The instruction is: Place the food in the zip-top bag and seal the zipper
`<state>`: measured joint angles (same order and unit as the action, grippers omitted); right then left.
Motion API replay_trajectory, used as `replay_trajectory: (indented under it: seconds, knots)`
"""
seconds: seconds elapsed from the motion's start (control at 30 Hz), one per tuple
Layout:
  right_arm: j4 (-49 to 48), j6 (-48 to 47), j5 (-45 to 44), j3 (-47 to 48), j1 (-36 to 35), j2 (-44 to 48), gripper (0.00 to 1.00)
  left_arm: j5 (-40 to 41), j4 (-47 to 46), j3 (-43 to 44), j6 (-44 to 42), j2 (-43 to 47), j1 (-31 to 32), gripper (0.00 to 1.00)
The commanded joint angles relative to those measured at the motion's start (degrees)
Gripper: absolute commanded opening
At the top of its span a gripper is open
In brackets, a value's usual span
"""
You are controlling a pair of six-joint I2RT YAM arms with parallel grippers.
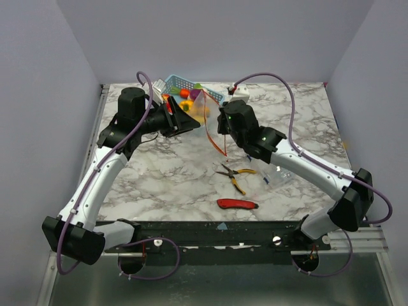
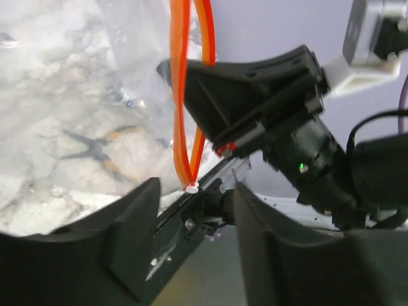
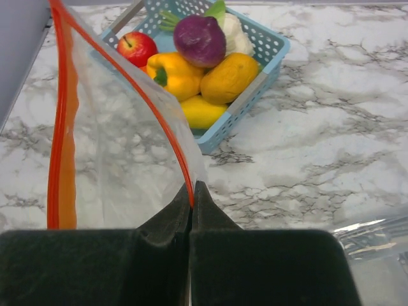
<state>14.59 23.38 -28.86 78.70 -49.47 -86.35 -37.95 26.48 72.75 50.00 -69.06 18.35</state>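
The zip-top bag (image 3: 121, 159) hangs open above the table. My right gripper (image 3: 192, 186) is shut on its red-orange zipper (image 3: 60, 127) at one edge of the mouth. In the top view the right gripper (image 1: 223, 122) holds the bag (image 1: 207, 111) up, and the zipper (image 1: 217, 141) trails downward. My left gripper (image 2: 194, 213) is open and empty. The zipper's end (image 2: 190, 187) hangs just beyond its fingertips, and in the top view the left gripper (image 1: 185, 120) is just left of the bag. The food (image 3: 199, 39) lies in the light blue basket (image 3: 271, 48): a red apple (image 3: 137, 48), a yellow pepper (image 3: 172, 73) and more.
The basket (image 1: 175, 83) stands at the back, behind the bag. Yellow-handled pliers (image 1: 234, 175) and a red-handled utility knife (image 1: 237, 204) lie on the marble table toward the front. A flat clear packet (image 1: 280, 173) lies under the right arm.
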Motion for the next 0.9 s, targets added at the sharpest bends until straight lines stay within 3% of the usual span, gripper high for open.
replay_trajectory:
  seconds: [0.0,0.13,0.33,0.6,0.7,0.8,0.87]
  knots:
    - [0.45,-1.86,0.30,-0.38,4.67,1.12,0.01,2.18,-0.34,3.72,-5.51,-0.99,0.20,0.58]
    - [1.46,-4.75,-2.98,0.90,10.05,0.75,0.01,1.59,4.31,10.69,-12.37,-5.53,0.17,0.67]
    - [2.19,-12.12,-13.00,3.91,18.92,-0.58,0.01,4.28,9.95,15.46,-20.33,-10.19,0.20,0.71]
    - [-0.49,-26.54,-24.53,6.99,27.13,-2.07,0.01,6.10,6.62,8.32,-23.72,-8.72,0.20,0.73]
    - [-2.09,-28.33,-17.53,6.94,27.05,-2.48,0.01,6.13,5.88,5.84,-24.72,-8.07,0.20,0.74]
    - [-4.83,-26.83,-8.11,5.00,27.02,-6.34,0.01,6.61,5.78,4.22,-25.06,-7.12,0.20,0.85]
    - [-7.65,-24.39,-3.40,3.98,27.03,-10.93,0.01,7.14,5.74,3.14,-25.38,-5.76,0.20,0.86]
